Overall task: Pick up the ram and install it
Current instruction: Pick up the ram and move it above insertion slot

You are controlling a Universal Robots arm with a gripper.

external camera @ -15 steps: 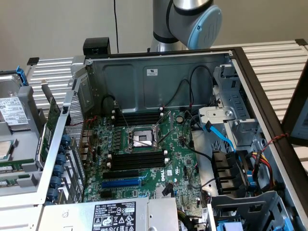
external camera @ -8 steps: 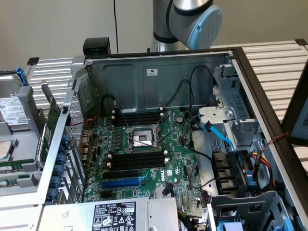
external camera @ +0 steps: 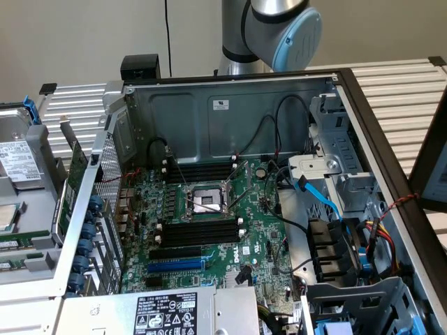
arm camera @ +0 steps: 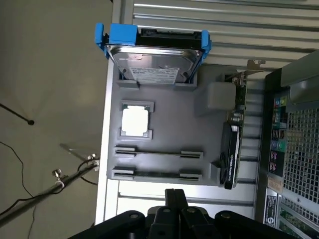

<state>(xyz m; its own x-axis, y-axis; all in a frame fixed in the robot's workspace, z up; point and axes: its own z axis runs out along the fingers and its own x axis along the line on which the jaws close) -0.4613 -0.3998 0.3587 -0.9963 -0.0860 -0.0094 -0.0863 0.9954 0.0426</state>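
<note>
Two ram sticks stand on edge in holders on a grey parts tray; the nearer ram lies parallel to the second stick. My gripper hovers high above the tray's edge beside the nearer ram, its black fingers pressed together with nothing between them. In the exterior view the tray sits at the left of the open computer case, with a green ram stick on it. Black memory slots lie beside the CPU socket on the motherboard.
The tray also carries a hard drive in a blue bracket, a CPU chip and an upright expansion card. The case's perforated wall rises beside it. Cables, a blue slot and a power supply crowd the case.
</note>
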